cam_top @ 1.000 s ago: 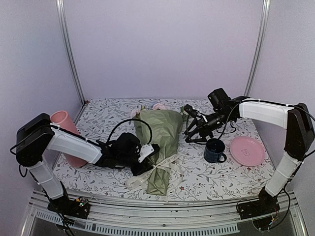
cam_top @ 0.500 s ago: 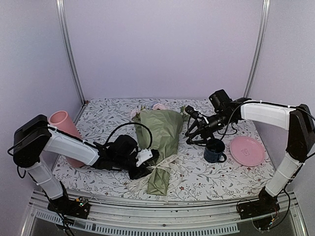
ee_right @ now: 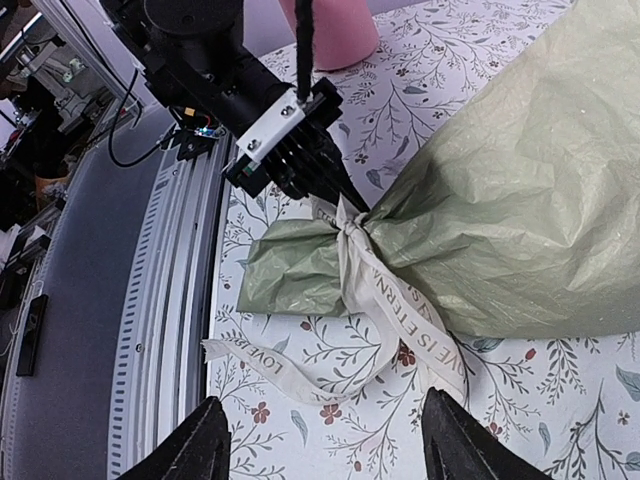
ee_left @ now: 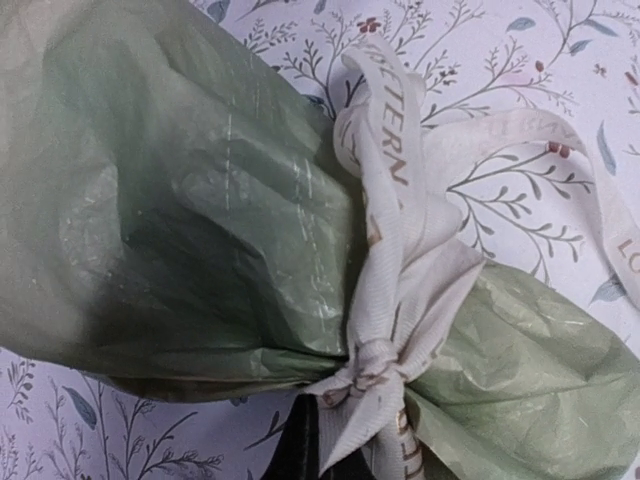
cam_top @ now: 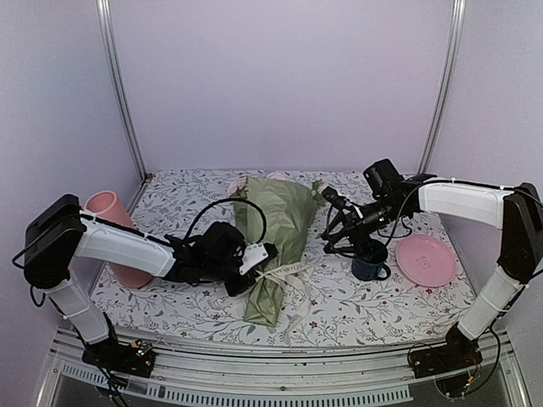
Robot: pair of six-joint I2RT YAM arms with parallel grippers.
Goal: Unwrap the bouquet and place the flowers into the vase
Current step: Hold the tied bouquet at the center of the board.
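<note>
- Dark blue mug (cam_top: 370,259) and pink plate (cam_top: 424,259) sit right of the bouquet (cam_top: 273,225); the pink vase (cam_top: 109,212) stands far left.
- It lies on the counter (cam_top: 356,307), olive paper crinkled.
- The left claw (cam_top: 268,253) is pinched shut on the cream ribbon (ee_left: 385,300); the right claw (cam_top: 333,239) is wide open, empty.

Counter (cam_top: 382,309): white cloth with a floral sprig print. Back wall (cam_top: 280,85) and side walls plain pale lilac. Aluminium posts (cam_top: 119,85) at both rear corners. Slotted metal rail (cam_top: 280,388) along near edge. Light soft, even.
</note>
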